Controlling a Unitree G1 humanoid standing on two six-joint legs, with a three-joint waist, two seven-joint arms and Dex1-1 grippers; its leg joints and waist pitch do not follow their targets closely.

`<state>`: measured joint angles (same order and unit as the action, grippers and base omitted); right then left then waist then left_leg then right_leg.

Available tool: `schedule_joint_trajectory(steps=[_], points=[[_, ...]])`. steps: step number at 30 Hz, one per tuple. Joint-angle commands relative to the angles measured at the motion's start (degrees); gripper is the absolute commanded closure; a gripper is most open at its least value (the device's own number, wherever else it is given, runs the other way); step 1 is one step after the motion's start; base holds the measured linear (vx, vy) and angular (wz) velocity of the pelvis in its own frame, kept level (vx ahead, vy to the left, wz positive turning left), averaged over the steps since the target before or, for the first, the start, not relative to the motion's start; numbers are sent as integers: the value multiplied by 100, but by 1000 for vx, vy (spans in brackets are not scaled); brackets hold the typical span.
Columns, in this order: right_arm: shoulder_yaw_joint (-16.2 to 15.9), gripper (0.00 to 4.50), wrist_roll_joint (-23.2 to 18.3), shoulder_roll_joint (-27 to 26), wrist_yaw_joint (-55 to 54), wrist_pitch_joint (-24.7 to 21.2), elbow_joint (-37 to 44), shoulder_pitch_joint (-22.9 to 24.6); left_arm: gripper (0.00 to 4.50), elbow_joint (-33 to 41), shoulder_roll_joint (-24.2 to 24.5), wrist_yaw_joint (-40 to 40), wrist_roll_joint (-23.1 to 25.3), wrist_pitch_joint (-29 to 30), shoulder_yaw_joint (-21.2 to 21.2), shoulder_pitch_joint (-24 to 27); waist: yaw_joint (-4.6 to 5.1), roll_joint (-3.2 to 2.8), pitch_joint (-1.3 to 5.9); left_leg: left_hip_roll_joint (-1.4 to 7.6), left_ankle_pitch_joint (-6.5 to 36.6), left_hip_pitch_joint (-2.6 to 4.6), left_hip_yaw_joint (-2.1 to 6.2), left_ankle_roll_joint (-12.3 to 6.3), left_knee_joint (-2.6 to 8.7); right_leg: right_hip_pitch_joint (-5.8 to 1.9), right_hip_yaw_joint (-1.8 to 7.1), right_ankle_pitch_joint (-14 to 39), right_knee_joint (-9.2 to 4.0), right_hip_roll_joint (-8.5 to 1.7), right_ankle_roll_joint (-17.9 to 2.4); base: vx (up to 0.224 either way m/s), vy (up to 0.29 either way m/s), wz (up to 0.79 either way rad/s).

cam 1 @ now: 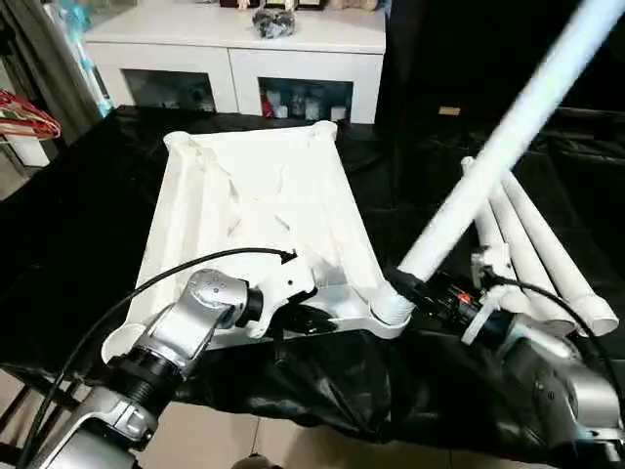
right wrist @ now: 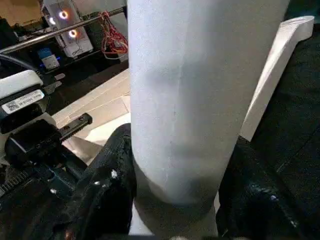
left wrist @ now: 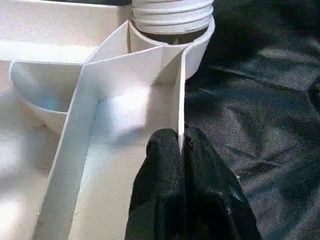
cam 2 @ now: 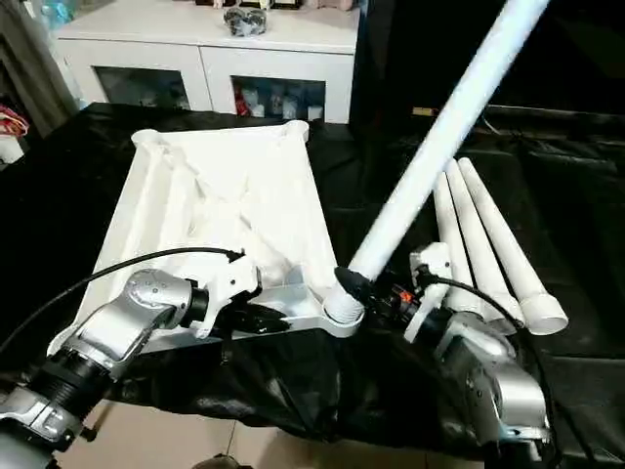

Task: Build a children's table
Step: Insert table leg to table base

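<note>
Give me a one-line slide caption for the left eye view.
Right claw seats a leg in the upturned tabletop's near corner socket while the left claw pinches its edge.

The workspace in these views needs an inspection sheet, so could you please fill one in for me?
Surface: black cloth covering the work surface, creased.
Job's things: table top lying underside up; one leg with its threaded end in the near corner socket, leaning away; three spare legs lying together on the cloth.
Clutter: nothing seen.
Grippers: left gripper shut on the table top's edge wall; right gripper shut on the leg near its base.
Cables: a black cable arches over the left forearm; another over the right.
Surroundings: white cabinet with glass doors behind.
</note>
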<state>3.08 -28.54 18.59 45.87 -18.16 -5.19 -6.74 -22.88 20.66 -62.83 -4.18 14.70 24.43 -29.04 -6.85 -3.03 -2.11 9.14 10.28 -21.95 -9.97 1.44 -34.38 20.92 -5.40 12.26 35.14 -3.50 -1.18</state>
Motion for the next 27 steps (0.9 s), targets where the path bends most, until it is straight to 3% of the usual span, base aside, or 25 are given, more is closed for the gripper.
schedule_joint_trajectory(steps=[1, 9, 10, 11, 12, 13, 16, 17, 22, 27], points=[[-121, 264, 381, 74, -103, -87, -226, 254, 450, -4, -10, 62, -39, -99, -224, -183, -7, 14, 276, 508, 1638, 135, 234, -41, 479, -142, 401, 1703, -546, -688, -885, 0, 0, 0], [-686, 264, 823, 387, 68, -77, -29, 185, 450, -67, 28, -37, 13, -181, -165, -197, -1, 24, 267, 502, 1616, 115, 235, -72, 488, -149, 406, 1716, -553, -690, -846, 0, 0, 0], [-792, 264, 895, 444, 124, -71, -48, 149, 450, -67, 23, -45, 23, -181, -161, -193, 8, 65, 265, 503, 1610, 114, 227, -86, 486, -145, 407, 1745, -562, -690, -839, 0, 0, 0], [-849, 264, 918, 471, 176, -86, -73, 116, 450, -63, 22, -54, 28, -173, -156, -190, 1, 36, 264, 504, 1608, 117, 234, -91, 488, -140, 404, 1796, -556, -689, -833, 0, 0, 0], [-865, 264, 924, 476, 200, -103, -84, 97, 450, -62, 25, -61, 30, -171, -153, -189, 9, 34, 259, 503, 1639, 122, 231, -87, 487, -132, 405, 1843, -566, -689, -825, 0, 0, 0], [-916, 264, 954, 511, 269, -143, -109, 43, 450, -52, 34, -74, 30, -160, -149, -182, 20, 111, 257, 506, 1681, 125, 225, -90, 493, -132, 409, 1940, -587, -693, -804, 0, 0, 0], [-988, 264, 1006, 593, 368, -162, -173, -56, 450, -63, 46, -89, 33, -168, -153, -183, 17, 63, 263, 514, 1676, 128, 235, -77, 495, -127, 410, 1833, -563, -691, -849, 0, 0, 0], [-1000, 264, 1011, 612, 389, -166, -189, -78, 450, -66, 48, -93, 33, -171, -154, -183, 20, 95, 261, 513, 1652, 117, 233, -88, 497, -138, 413, 1792, -555, -697, -869, 0, 0, 0], [-1113, 264, 1056, 760, 607, -147, -338, -208, 450, -58, 45, -104, 47, -167, -160, -172, 30, 123, 259, 511, 1617, 122, 219, -123, 493, -134, 415, 1747, -555, -691, -899, 0, 0, 0], [-1223, 264, 1107, 891, 863, -93, -399, -229, 450, -50, 36, -95, 48, -167, -168, -156, 13, 125, 264, 515, 1538, 117, 216, -159, 491, -136, 418, 1734, -554, -692, -887, 0, 0, 0]])
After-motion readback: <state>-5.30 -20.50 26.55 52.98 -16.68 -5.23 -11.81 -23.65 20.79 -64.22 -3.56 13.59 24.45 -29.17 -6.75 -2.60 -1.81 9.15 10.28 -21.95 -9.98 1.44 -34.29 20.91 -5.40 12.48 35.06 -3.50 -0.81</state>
